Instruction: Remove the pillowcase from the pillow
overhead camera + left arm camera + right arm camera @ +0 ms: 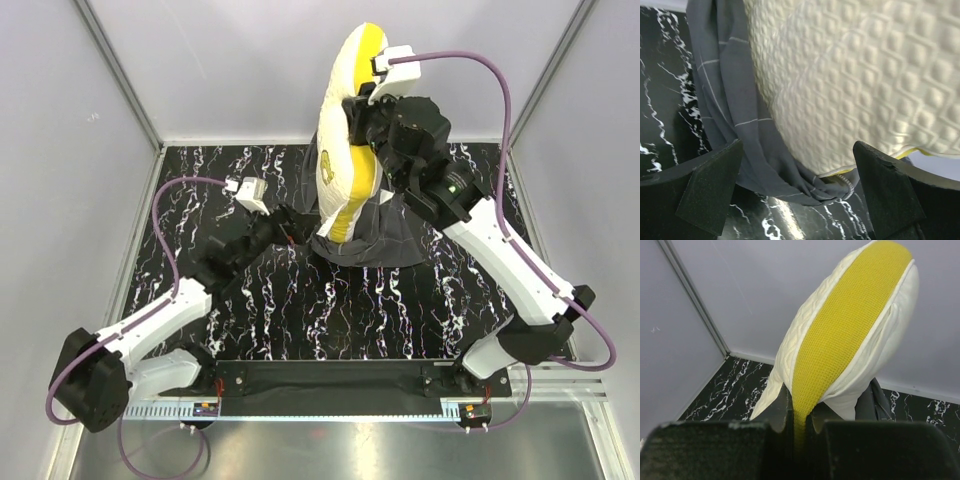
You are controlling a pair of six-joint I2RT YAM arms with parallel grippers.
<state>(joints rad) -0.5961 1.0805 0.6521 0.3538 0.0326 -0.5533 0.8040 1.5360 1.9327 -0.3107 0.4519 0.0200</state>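
- Toward the far edge of the black white-veined marble tabletop, holding the large cream-white quilted pillow with bright yellow side edges upright, pinching its yellow side band between the fingers of the right gripper.
- Leaving the dark charcoal-grey grid-patterned fabric pillowcase bunching around the pillow's lower end, resting on the surface near the middle of the far edge.
- Hovering the left gripper just beside that bunch, holding its fingers spread and gripping nothing.
- Risking, probably, a slipping pinch: clamping only a narrow strip of soft band while bearing much of the pillow's weight.
- Risking also dragging the pillowcase upward with the pillow, if lifting before pinning the fabric; closing the left fingers too high, likely catching quilting along with cloth.
- Showing, in the right wrist view alone, the pinch on the yellow band; showing, in the left wrist view alone, the spread pads flanking the fabric fold under the pillow's lower corner.
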